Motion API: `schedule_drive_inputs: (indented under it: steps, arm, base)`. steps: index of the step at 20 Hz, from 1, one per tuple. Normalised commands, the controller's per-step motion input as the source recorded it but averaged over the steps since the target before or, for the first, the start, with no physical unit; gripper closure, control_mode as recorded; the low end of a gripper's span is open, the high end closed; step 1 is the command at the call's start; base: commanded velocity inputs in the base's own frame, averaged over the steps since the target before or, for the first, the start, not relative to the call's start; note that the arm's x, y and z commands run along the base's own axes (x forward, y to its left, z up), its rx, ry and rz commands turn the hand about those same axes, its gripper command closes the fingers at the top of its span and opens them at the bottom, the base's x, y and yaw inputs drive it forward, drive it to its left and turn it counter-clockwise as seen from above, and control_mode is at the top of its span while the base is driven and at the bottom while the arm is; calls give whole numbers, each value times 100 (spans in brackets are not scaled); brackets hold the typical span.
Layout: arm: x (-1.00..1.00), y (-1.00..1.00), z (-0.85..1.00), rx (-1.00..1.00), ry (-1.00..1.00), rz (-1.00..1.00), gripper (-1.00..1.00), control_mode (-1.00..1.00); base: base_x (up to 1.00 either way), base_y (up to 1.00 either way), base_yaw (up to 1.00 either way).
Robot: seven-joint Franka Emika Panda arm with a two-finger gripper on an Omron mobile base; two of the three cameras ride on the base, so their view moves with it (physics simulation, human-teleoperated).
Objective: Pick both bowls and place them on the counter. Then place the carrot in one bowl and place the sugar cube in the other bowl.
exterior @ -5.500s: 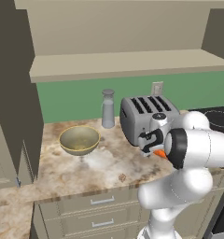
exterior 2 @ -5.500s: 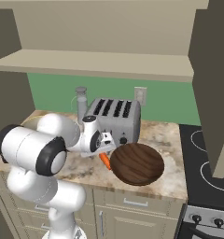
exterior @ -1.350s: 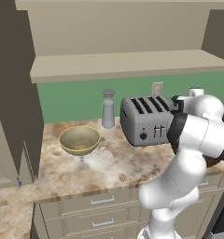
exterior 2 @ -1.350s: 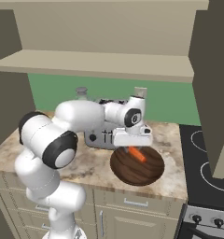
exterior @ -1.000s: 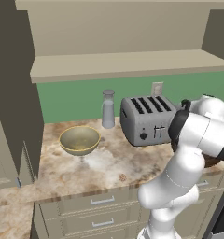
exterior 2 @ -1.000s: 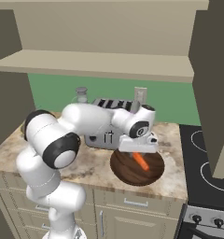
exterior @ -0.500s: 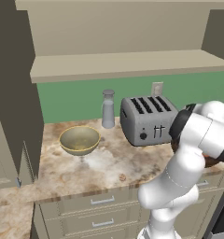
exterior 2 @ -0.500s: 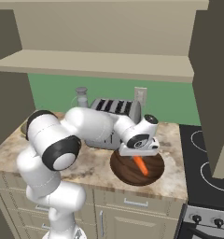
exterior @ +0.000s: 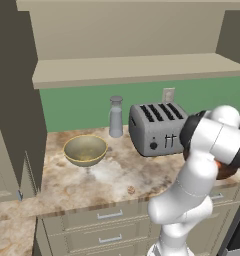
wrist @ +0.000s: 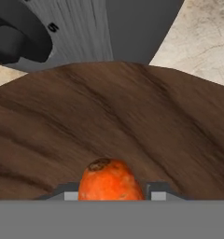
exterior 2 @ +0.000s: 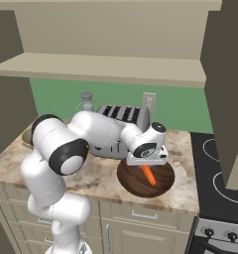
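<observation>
Orange carrot (wrist: 110, 179) clamped between pincer (exterior 2: 147, 167) fingers, thick end toward hand camera, tip pointing down into dark wooden bowl (exterior 2: 160, 184). Wooden bowl on mottled counter (exterior: 117, 172), just in front of toaster (exterior: 156, 127). Beige bowl (exterior: 85, 149) well apart to left. Sugar cube (exterior: 131, 189) on counter near front edge. Grey shaker (exterior: 116, 116) behind beige bowl.

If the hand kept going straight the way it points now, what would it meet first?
Most likely the inside of the dark brown wooden bowl. The hand points down over it, and the carrot held between its fingers would touch the wood first. How far off the wood the carrot's tip is, I cannot tell.
</observation>
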Motion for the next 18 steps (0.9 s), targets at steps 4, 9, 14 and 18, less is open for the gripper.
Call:
schedule_drive_inputs:
  steps: [4,9,14,18]
  arm:
    - [7,-8,-11,0,0,0,100,-100]
    - [0,-8,-16,0,0,0,100,-100]
    - [0,-8,-7,1,0,0,100,-100]
    - [-4,-2,0,1,0,0,-100,-100]
  base:
    - [0,0,0]
    - [0,0,0]
    - [0,0,0]
    - [0,0,0]
